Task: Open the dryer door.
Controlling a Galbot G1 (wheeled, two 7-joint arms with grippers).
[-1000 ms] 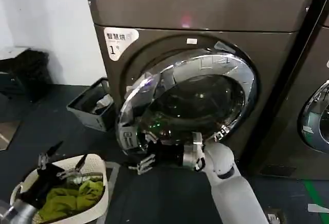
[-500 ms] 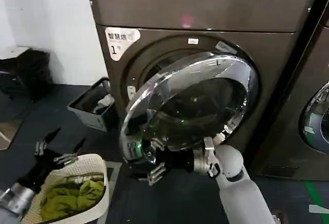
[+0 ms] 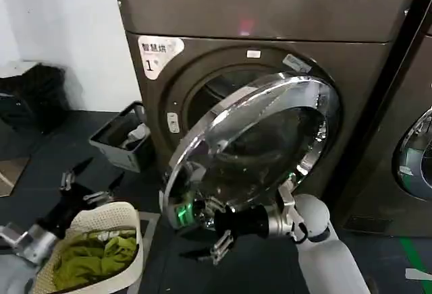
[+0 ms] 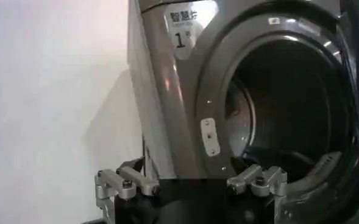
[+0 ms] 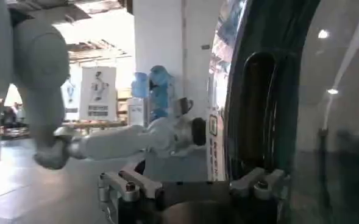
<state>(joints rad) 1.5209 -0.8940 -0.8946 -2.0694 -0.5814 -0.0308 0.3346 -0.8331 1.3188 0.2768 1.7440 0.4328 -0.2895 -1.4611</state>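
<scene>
The dryer door [image 3: 253,145] hangs partly open off the dryer [image 3: 270,51], hinged on its right edge, and the right gripper [image 3: 214,237] sits under the door's lower-left rim, fingers spread and gripping nothing. With no hold, that hooked finger could slip off the chrome and the door stall half-open. The left gripper [image 3: 88,185] hovers with fingers apart over the laundry basket [image 3: 128,223], idle.

The head view is dim, with a dark floor. Ceiling lights make glare on the chrome rim of the dryer door [image 3: 253,149]. The white wall [image 4: 51,91] looks overexposed and soft.
</scene>
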